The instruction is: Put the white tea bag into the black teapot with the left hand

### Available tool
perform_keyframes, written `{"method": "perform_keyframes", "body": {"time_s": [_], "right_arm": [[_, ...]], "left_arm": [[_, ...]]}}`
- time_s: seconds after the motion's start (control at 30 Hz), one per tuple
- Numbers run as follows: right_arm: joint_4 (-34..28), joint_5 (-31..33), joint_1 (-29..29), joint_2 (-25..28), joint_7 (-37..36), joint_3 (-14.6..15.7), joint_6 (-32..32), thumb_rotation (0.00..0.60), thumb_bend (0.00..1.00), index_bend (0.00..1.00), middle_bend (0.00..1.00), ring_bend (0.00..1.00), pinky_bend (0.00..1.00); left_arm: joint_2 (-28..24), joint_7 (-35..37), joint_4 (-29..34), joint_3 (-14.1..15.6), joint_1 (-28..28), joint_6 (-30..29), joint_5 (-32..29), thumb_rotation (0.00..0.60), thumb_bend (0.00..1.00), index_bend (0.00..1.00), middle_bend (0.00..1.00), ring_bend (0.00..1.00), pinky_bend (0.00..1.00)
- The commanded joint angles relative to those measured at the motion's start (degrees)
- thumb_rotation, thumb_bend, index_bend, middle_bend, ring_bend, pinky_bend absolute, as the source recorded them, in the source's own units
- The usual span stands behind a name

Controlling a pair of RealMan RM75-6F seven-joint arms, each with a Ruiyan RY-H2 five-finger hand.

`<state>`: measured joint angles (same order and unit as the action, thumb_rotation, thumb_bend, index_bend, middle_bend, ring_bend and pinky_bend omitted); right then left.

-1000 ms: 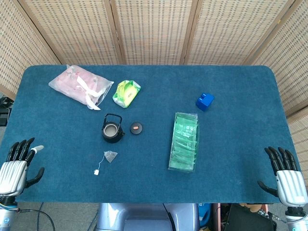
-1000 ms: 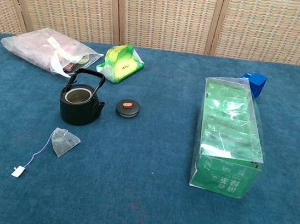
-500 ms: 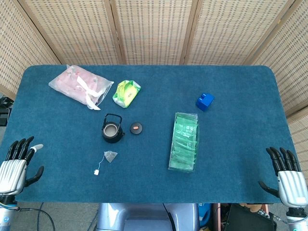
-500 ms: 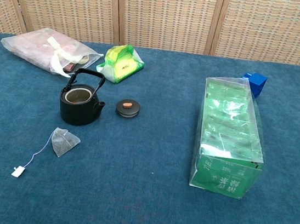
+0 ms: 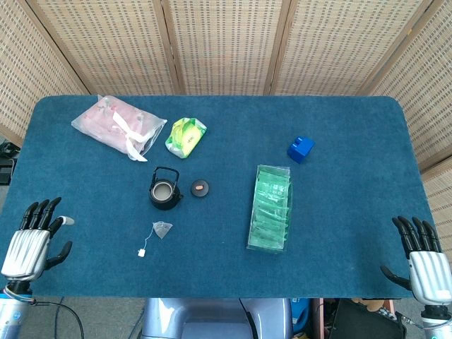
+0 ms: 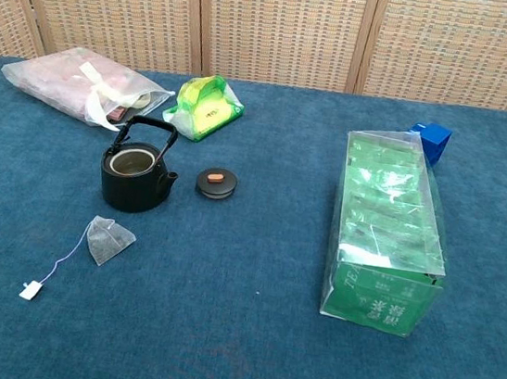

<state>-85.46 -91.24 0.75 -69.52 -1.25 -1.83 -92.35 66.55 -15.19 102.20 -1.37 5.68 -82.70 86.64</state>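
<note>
Left hand [image 5: 30,241] sat at the near left corner of the table [image 5: 353,212], seen in the head view only. Against the frames of half a second and a second back, it had crept a little inward and toward the table's middle, roughly the two o'clock direction from where it began. Fingers apart, holding nothing. Chest view did not catch it.

Pink bag [image 5: 119,126] and green packet [image 5: 186,135] lay at the far left, unmoved.

Tea bag [image 5: 162,229] lay flat on the cloth, its string running off toward seven o'clock to a small paper tag [image 5: 142,252]. Teapot [image 5: 164,190] stood upright at twelve o'clock from the tea bag, near but not touching, mouth uncovered. Its lid [image 5: 200,187] lay just beside it at three o'clock. None of these had shifted across the frames.

Green tea box [image 5: 270,207] and blue block [image 5: 300,149] stayed put on the right half.

Right hand [image 5: 421,257] rested at the near right corner, fingers apart and empty; it had shifted slightly toward three o'clock, hardly a move.

Reading: the only real change was the left hand's small start. The reach looked barely begun. The tea bag sat well apart from that hand, at about three o'clock from it, so nearly the whole approach, the pinch and the drop into the open pot remained.
</note>
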Motion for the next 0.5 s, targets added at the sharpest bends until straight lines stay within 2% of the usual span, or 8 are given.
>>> {"method": "perform_keyframes", "body": {"time_s": [0.03,0.27,0.5], "right_arm": [[-0.04,-0.02,0.0,0.08,-0.03,-0.04,-0.06,0.6,0.12,0.11,0.18,0.03,0.1],[-0.01,0.06,-0.01,0.08,-0.02,-0.08,0.01,0.6,0.12,0.11,0.18,0.03,0.1],[0.03,0.16,-0.12,0.05,0.02,-0.14,0.23,0.6,0.12,0.11,0.18,0.03,0.1]], "left_arm": [[-0.25,-1.79,0.31,0.47,1.58,2.58,0.5,0.6,0.38,0.39,0.08,0.0,0.0],[0.47,-3.47,0.62,1.62,3.91,6.69,1.89,0.6,0.38,0.4,0.08,0.0,0.0],[3.44,-4.77,-0.55,2.86,6.02,11.4,1.61,0.6,0.38,0.43,0.08,0.0,0.0]]}}
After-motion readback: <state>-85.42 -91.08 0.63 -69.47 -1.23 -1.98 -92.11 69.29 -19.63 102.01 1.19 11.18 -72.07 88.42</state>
